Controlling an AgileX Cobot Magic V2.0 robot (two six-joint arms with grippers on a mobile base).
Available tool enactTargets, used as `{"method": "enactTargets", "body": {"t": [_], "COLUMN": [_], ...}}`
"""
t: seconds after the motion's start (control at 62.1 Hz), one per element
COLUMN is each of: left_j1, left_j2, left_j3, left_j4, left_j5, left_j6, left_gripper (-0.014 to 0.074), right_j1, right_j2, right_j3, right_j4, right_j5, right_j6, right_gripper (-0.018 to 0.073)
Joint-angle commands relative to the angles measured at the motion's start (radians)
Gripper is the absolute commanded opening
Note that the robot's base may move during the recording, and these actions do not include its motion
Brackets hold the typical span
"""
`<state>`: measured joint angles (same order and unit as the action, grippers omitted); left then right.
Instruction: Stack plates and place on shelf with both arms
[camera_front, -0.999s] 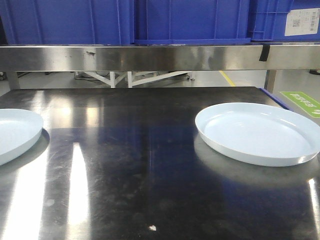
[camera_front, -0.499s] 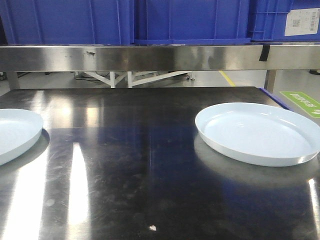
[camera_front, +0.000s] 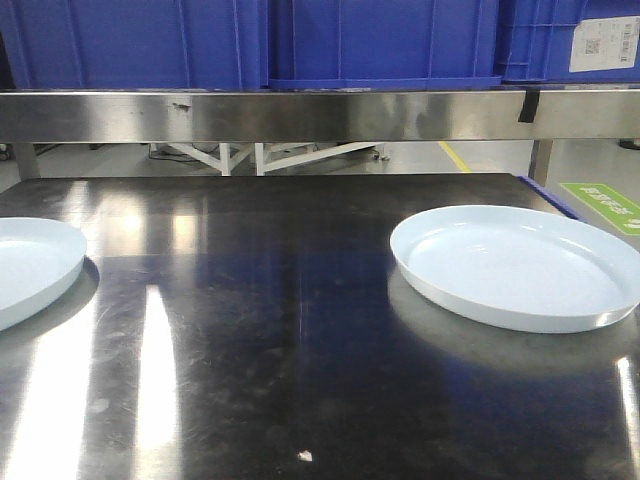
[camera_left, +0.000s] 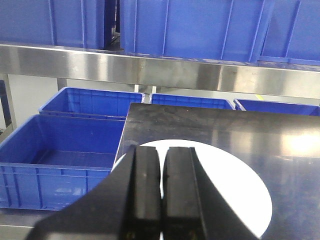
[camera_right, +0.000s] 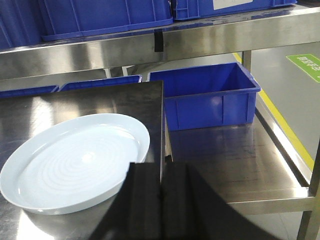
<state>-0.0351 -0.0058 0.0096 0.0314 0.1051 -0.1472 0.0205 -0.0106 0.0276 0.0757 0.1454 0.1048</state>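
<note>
While neither arm is showing in the front view, the two plates are lying well apart on the dark surface (camera_front: 280, 330). The left plate (camera_front: 30, 265) is being cut off by the left edge and the right plate (camera_front: 515, 268) is sitting at the right, both flat, rims up, unstacked. The shelf (camera_front: 300, 115) is running across the far side, with blue crates (camera_front: 380, 40) sitting on it. Stacking is looking not yet begun.

Left wrist view: the left hand (camera_left: 161, 152) is hanging over the near part of the left plate, which is lying close to the surface's left edge. Its fingers are pressing together, holding nothing.

Right wrist view: the right hand (camera_right: 161, 167) is hanging just right of the right plate, fingers likewise together and empty. That plate is sitting just beside the surface's right edge, with a lower crate (camera_right: 210, 95) lying beyond it.

Judging the step as holding still before reaching for a first plate. Doing it well is probably meaning spreading the fingers before coming down, then pinching the low rim on the side nearest the hand. The plate is looking shallow and glossy, so it is likely slipping under a loose pinch. After that: lifting it level and centring it over the other plate before lowering.
</note>
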Motion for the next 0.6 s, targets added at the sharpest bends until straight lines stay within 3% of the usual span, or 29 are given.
{"method": "enactTargets", "body": {"t": [0.0,0.032,0.177,0.499,0.58], "left_j1": [-0.001,-0.001,-0.001,-0.005,-0.005], "left_j2": [-0.018,-0.016,0.029,0.495,0.617], "left_j3": [0.020,0.012,-0.111,-0.768,-0.923], "left_j4": [-0.031,-0.060,-0.043,0.144,0.160], "left_j5": [-0.082,-0.082,-0.019,0.460,0.530], "left_j6": [0.000,0.000,0.000,0.000,0.005], "left_gripper": [0.0090,0.0090,0.0090,0.0090,0.0090], "right_j1": [-0.006,-0.006,-0.006,-0.006,-0.006], "right_j2": [-0.021,-0.021,-0.021,-0.021,-0.021], "right_j3": [-0.015,-0.015,-0.015,-0.015,-0.015], "right_j4": [-0.005,-0.005,-0.005,-0.005,-0.005], "right_j5": [-0.092,-0.092,-0.092,-0.092,-0.092], "right_j6": [-0.004,-0.004,-0.004,-0.004,-0.004], "right_gripper": [0.0056,0.0056,0.0056,0.0056,0.0056]}}
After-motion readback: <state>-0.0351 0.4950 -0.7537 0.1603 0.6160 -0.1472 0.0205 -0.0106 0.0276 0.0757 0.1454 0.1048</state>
